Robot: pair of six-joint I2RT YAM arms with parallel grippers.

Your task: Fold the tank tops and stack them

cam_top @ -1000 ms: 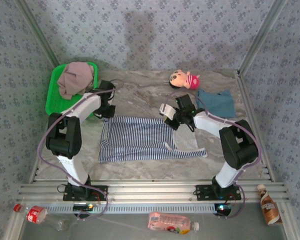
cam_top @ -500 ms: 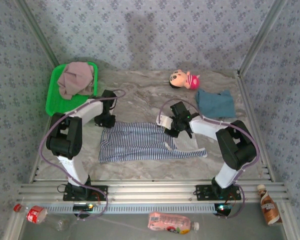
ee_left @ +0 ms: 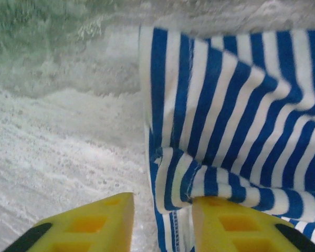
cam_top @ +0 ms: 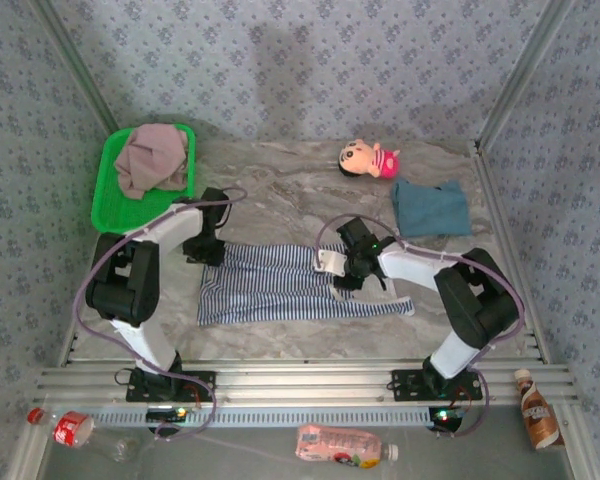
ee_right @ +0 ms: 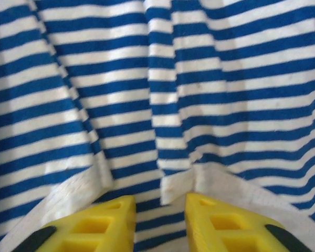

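The navy-and-white striped tank top [cam_top: 280, 285] lies flat mid-table, its far edge folded toward the front. My left gripper [cam_top: 212, 250] is low over its far left corner. In the left wrist view that gripper [ee_left: 160, 206] is open, and a bunched hem of the striped top [ee_left: 241, 105] rests against the right finger [ee_left: 226, 220]. My right gripper [cam_top: 332, 262] is over the far right part. It [ee_right: 160, 205] is open above the striped cloth [ee_right: 157, 79], with a white-edged fold between its fingers. The teal top [cam_top: 432, 207] lies folded at the back right. The mauve top [cam_top: 152, 155] lies crumpled in the green tray [cam_top: 105, 205].
A small pink plush doll [cam_top: 370, 158] lies at the back, near the teal top. Bottles sit below the table's front rail: one pink [cam_top: 342, 444], one red-labelled [cam_top: 65, 428], one brown [cam_top: 538, 408]. Patterned walls close in the back and sides.
Both grippers came toward the front, dragging the striped top's far edge with them. Their jaws then parted and let the cloth go.
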